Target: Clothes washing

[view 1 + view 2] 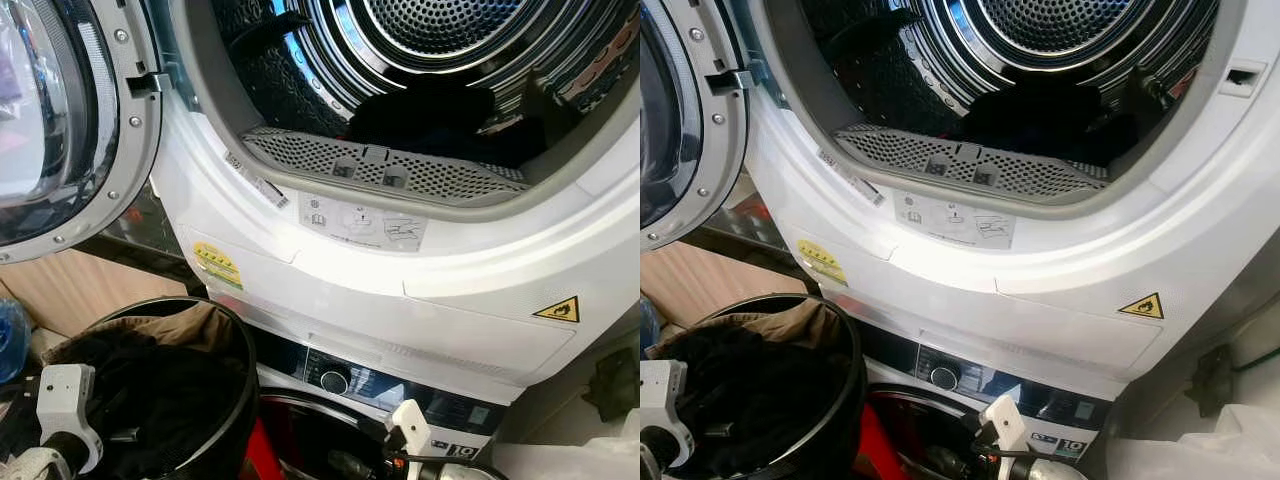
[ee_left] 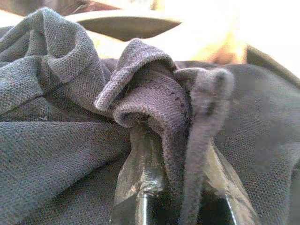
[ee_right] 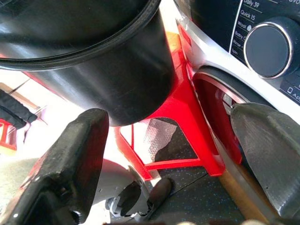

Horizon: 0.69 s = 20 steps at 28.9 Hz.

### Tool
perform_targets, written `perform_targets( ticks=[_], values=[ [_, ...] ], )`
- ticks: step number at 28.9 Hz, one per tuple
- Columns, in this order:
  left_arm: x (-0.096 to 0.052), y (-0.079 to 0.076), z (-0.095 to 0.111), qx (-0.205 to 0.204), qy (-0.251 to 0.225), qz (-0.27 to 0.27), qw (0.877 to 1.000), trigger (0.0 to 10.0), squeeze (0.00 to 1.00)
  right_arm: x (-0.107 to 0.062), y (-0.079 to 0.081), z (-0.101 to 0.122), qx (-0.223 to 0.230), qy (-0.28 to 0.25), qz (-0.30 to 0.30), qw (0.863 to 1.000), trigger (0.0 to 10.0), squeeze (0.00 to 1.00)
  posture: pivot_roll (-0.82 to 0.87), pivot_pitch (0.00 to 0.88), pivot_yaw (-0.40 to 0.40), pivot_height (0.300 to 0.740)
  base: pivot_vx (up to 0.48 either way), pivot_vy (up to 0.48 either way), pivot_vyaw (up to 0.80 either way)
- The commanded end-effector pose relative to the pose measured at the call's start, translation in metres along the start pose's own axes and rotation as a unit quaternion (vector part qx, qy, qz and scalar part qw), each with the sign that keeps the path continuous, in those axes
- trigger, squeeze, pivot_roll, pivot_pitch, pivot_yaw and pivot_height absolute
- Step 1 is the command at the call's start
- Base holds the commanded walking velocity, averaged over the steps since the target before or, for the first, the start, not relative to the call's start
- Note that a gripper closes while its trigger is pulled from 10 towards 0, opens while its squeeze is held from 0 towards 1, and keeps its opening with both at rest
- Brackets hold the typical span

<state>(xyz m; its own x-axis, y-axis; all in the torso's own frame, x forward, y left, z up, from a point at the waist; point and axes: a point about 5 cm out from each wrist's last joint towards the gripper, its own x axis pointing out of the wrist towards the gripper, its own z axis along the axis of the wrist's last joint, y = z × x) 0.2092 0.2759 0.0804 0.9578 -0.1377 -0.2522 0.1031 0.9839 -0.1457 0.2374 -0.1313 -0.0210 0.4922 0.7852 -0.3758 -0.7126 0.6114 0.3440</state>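
Two claws to report. My left claw (image 2: 180,187) is down in the black bucket (image 1: 235,400), its fingers (image 2: 140,178) closed on a fold of dark grey knit garment (image 2: 70,140); the wrist view shows a ridge of cloth pinched between them and standing up in a rolled cuff-like edge. My right claw (image 3: 173,154) hangs low in front of the lower machine, its two pads spread wide with nothing between them, looking past the bucket's side at a red stool (image 3: 180,122) and the control dial (image 3: 268,50).

Outward from there: the bucket sits at my lower left, holding dark clothing with a tan piece (image 1: 165,325) at its far rim. Above stands the white dryer (image 1: 420,290), its door (image 1: 60,120) swung open to the left, a perforated lint filter (image 1: 380,170) at the drum mouth, and dark items (image 1: 430,115) already lying inside the drum.

Assessment: the garment is soft, light and limp, and will drape and trail when lifted. The present hold is on a thick folded edge, which I judge sound; a pinch on a single layer could slip. Snagging on the bucket rim is the chief risk.
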Motion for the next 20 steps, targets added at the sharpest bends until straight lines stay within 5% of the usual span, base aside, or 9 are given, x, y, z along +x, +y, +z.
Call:
perform_targets(
  ticks=[1, 12, 20],
  values=[
    [0.002, -0.016, 0.005, -0.006, -0.021, -0.056, 0.998, 0.0, 0.00, 0.000, -0.002, 0.007, -0.007, -0.007, 0.004, 1.000, 10.0, 0.00, 0.09, 0.059, -0.003, 0.740, 0.000, 0.000, 0.00],
    [-0.010, -0.046, 0.027, -0.033, -0.079, -0.193, 0.977, 0.0, 0.00, -0.001, -0.002, 0.011, -0.007, -0.018, 0.018, 1.000, 10.0, 0.00, 0.09, 0.068, -0.006, 0.740, 0.000, 0.000, 0.00],
    [-0.035, -0.056, 0.019, -0.043, -0.033, -0.288, 0.956, 0.0, 0.00, -0.008, -0.007, 0.012, -0.007, -0.021, 0.018, 1.000, 10.0, 0.00, 0.10, 0.075, -0.008, 0.740, 0.000, 0.000, 0.00]
  ],
)
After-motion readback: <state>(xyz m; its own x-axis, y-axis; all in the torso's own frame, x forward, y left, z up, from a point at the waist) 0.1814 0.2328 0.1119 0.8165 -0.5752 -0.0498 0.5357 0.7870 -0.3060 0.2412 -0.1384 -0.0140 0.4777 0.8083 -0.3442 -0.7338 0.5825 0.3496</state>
